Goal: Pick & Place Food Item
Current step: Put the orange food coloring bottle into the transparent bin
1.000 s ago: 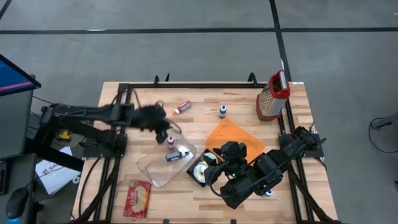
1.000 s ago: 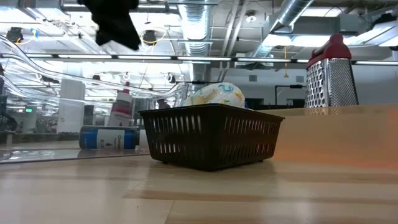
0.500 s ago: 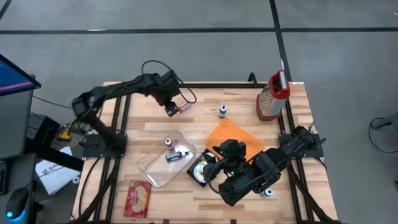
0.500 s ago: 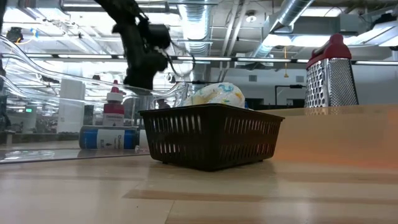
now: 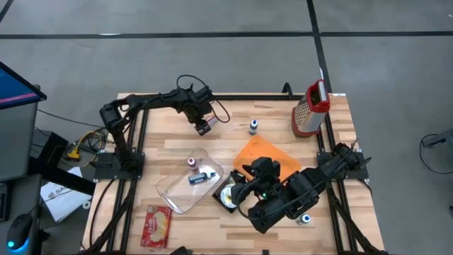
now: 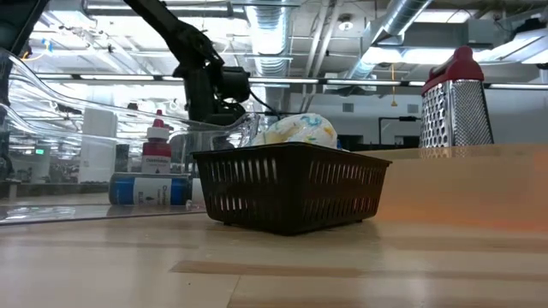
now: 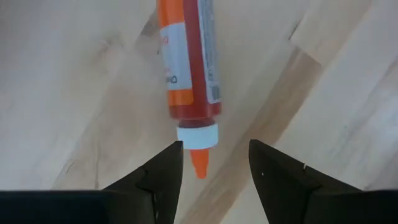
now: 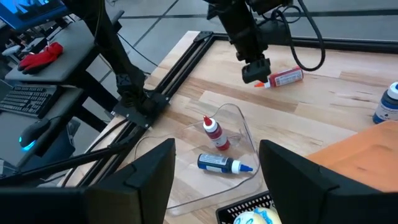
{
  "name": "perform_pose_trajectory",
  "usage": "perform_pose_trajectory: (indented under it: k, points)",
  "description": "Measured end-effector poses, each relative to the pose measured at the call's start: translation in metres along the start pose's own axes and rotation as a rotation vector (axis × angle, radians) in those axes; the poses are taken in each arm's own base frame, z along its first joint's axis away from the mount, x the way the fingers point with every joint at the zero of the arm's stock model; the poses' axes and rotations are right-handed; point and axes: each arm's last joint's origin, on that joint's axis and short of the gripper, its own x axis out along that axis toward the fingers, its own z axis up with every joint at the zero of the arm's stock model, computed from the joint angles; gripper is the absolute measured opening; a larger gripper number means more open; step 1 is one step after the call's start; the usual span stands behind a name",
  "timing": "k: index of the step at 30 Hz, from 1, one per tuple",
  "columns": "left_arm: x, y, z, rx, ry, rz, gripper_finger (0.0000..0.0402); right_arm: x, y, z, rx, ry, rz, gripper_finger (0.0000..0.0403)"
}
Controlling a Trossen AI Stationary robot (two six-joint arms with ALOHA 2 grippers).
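Two fingers of the left gripper [image 7: 211, 163] spread wide over the red sauce bottle with orange label [image 7: 189, 68], lying near the table's [image 5: 283, 117] far edge; next, descend and clench. Right gripper [image 8: 214, 163] waits, fingers apart.

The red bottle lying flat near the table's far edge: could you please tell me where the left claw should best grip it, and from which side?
Probably from straight above, across its round body. The red bottle lies flat on the table, nozzle pointing toward the left claw, whose open fingers straddle only the tapered tip. The cap and nozzle look too narrow to hold securely, so shifting toward the labelled middle should give the fingers its parallel sides.
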Motion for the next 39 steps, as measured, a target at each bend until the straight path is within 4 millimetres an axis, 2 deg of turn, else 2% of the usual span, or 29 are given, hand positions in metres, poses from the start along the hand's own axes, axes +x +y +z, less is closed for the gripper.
perform_pose_trajectory:
  k: [26,29,34,39]
  points:
    - [0.048,0.004,0.001,0.014,0.102,0.043,0.018,0.0,0.0,0.0,0.048,0.001,-0.002,0.0224]
    - [0.049,0.005,0.002,0.015,0.096,0.065,0.0166,-0.001,0.0,-0.001,0.055,0.002,-0.002,0.0224]
    - [0.047,0.008,0.003,0.008,0.075,0.073,0.0111,0.0,0.0,0.0,0.055,0.002,-0.002,0.0224]
    - [0.042,0.009,0.004,0.018,0.059,0.069,0.011,0.0,-0.001,0.0,0.053,0.002,-0.004,0.0224]
